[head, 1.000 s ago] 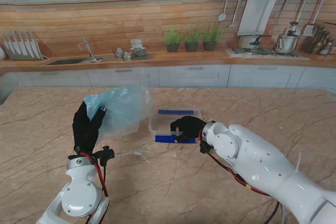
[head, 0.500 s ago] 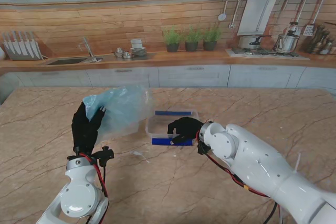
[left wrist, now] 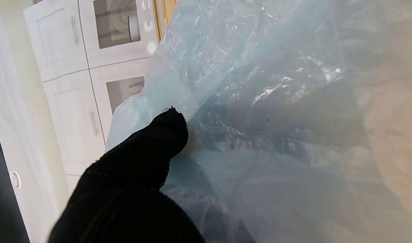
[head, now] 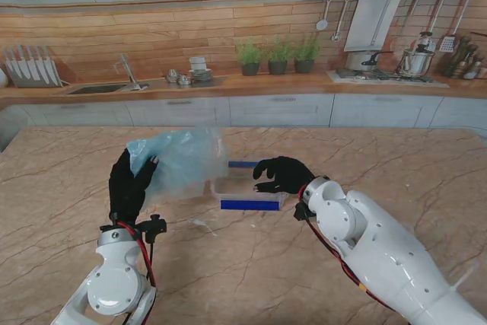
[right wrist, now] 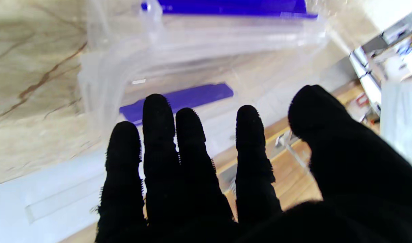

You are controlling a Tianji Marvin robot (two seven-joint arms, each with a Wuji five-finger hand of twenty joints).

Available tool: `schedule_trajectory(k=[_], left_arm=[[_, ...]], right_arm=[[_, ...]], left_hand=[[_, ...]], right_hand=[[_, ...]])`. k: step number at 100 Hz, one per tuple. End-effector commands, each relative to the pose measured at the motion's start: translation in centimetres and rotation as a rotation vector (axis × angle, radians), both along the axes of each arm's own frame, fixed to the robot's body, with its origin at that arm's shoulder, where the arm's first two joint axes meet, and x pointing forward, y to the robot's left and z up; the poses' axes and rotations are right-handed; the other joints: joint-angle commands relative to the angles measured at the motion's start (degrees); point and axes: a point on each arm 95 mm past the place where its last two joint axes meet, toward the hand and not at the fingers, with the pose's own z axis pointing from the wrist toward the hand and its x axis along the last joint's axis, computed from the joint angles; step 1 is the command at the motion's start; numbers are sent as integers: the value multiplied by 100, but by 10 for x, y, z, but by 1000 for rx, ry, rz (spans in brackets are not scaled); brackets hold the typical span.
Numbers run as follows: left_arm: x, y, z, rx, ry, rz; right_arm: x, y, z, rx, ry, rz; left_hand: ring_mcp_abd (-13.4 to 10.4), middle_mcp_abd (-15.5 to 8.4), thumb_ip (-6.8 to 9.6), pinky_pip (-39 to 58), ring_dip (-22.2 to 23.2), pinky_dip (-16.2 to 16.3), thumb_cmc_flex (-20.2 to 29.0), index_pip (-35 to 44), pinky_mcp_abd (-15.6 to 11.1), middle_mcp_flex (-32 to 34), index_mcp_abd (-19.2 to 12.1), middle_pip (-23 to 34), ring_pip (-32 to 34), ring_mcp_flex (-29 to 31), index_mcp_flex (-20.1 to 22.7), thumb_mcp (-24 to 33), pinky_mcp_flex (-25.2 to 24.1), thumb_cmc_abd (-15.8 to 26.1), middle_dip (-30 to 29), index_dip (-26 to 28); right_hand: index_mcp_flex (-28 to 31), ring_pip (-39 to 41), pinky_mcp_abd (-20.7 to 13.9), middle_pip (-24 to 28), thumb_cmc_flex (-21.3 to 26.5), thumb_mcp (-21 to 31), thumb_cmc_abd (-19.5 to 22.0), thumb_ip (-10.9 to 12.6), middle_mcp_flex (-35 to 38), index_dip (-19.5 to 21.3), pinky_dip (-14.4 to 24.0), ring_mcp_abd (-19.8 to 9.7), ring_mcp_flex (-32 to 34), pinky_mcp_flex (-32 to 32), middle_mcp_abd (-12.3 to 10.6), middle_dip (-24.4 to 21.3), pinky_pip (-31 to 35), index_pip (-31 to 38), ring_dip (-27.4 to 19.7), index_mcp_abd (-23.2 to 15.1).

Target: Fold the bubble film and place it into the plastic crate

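Left hand [head: 129, 188]: raised off the table [head: 68, 165], palm turned toward the film, fingers clamped on the film's near edge; in the left wrist view one gloved fingertip [left wrist: 169, 126] is seen pressed into the sheet. Film [head: 179, 159]: pale blue, translucent, bunched rather than flat, held aloft to the left of the crate with its right edge overlapping the crate's left wall as seen from the stand; it is judged to be carried this high so that it can clear the rim and be lowered in. Whether a proper fold has been made cannot be told, since the layers are crumpled and see-through. Crate [head: 251, 188]: clear plastic with blue latches, set on the table at centre, nothing made out inside; its far wall is partly covered by the right hand. Right hand [head: 283, 174]: held over the crate's far right part, fingers spread and holding nothing, as the right wrist view confirms; it has just opened and is lifting away from the crate. Contact between this hand and the crate cannot be settled. The film's lower edge is cut off in the left wrist view.
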Motion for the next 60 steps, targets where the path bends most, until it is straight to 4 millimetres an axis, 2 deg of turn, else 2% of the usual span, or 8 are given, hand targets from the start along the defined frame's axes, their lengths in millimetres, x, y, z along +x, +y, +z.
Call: schedule_trajectory(k=[1,7,14,30,45,51,55,60], left_arm=[[0,-1,-3,4,5,-6],[1,-3,-3,6,9,-10],[2,-5,-5,9,14,-17],[6,-10,-5,38,15,-38],[14,-20,-1,57,20,-73],[19,-25,2,72,20,-92],[24,-30,4,92,22,-103],[30,-35,8,124,21,-115]], right_arm=[[-8,-4,-2,24,-9,-24],[-14,-9,2,67,-26,-63],[-23,-16,6,119,-47,-108],[-45,-30,11,210,-123,-244],[-66,-49,16,238,-181,-332],[-73,-56,18,246,-219,-358],[-78,-61,20,255,-250,-377],[-83,-65,22,269,-284,-397]], left_hand=[[-224,-242,-62,-58,-16,68,251,-128,-107,-65,-103,220,-76,-181,-111,-134,-127,229,121,45],[-263,-250,-61,-228,-40,27,267,-126,-102,-81,-121,235,-151,-246,-129,-161,-323,243,157,65],[-277,-276,-50,-792,-43,-147,285,-128,-164,-80,-140,276,-195,-267,-126,-213,-861,264,223,88],[-369,-382,-42,-924,77,-113,335,-185,-241,-280,-235,641,-236,-526,-241,-475,-1163,425,717,186],[-381,-416,-20,-932,107,-79,385,-230,-275,-385,-270,720,-372,-705,-278,-644,-1327,513,991,237],[-335,-409,10,-493,284,230,389,-270,-314,-408,-257,838,-213,-684,-281,-845,-1201,591,1150,277],[-281,-392,31,-26,471,629,386,-289,-336,-415,-237,977,-20,-632,-275,-955,-901,633,1180,295],[-202,-370,46,340,742,1075,401,-299,-482,-427,-215,1108,257,-566,-271,-1049,-543,672,1199,311]], right_hand=[[-137,-151,98,-132,-150,-189,166,222,-165,98,36,1,-232,-122,77,-78,-230,-154,-68,24],[-203,-248,107,-200,-147,-271,186,226,-246,124,-16,3,-314,-214,88,-92,-445,-235,-97,48],[-275,-369,99,-286,-146,-379,216,231,-323,142,-79,-16,-365,-267,84,-114,-711,-324,-138,65],[-252,-331,155,-279,-94,-489,260,247,-272,169,-31,92,-299,-169,153,-100,-787,-362,-102,139],[-257,-254,189,-272,-52,-599,360,267,-262,167,53,151,-293,-139,200,-92,-764,-438,-54,202],[-244,-219,193,-243,-23,-662,387,276,-233,178,85,168,-274,-120,214,-81,-739,-445,-38,206],[-218,-194,202,-225,-10,-696,410,285,-200,186,104,177,-245,-99,218,-76,-720,-445,-29,220],[-173,-145,199,-197,11,-729,447,298,-152,197,128,198,-197,-62,223,-67,-681,-438,-11,233]])
